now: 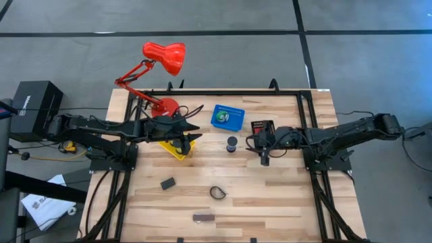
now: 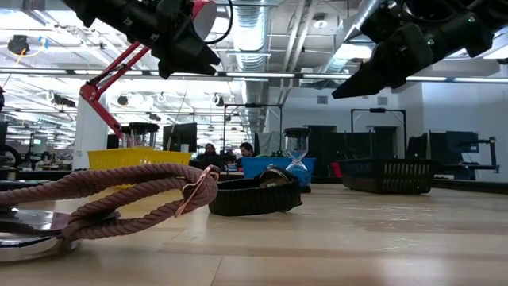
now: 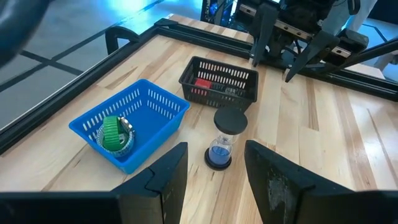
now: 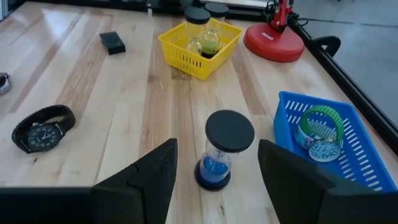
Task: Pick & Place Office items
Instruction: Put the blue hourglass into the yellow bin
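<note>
**Hourglass between both tools, right tool nearer**

My right tool hangs above the tabletop beside the black basket, fingers apart, nothing between them. The blue-sand hourglass stands upright near the middle of the tabletop, between the blue basket and the black one. In the high view it lies at about ten o'clock from my right tool, close by. Its long axis is vertical, black cap up, so it points nowhere along the tabletop; I judge a side-on grip at the glass waist fits.

My left tool hovers by the yellow basket, fingers partly spread, empty; the hourglass is at three o'clock from it, farther off.

Still loose at six o'clock: the wristwatch, a small black block and a brownish bar.
</note>
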`<state>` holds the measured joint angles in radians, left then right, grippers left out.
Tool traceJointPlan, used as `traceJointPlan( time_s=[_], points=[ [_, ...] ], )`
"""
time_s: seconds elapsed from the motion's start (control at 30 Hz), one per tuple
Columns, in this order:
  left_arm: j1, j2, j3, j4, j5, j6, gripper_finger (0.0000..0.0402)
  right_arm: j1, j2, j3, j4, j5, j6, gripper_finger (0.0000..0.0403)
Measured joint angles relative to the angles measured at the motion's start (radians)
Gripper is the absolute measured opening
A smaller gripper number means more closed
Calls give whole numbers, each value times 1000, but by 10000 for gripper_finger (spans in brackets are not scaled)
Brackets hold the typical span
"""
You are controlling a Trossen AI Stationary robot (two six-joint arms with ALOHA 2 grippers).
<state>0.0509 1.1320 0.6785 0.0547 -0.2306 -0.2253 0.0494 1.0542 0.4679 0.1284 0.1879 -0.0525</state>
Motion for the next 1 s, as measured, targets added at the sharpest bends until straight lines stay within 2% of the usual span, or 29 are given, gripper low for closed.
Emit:
traceJointPlan(
  time_s=[1.0],
  points=[
    [0,0,0,16,0,3,153,0,0,0,15,0,0,214]
  ],
)
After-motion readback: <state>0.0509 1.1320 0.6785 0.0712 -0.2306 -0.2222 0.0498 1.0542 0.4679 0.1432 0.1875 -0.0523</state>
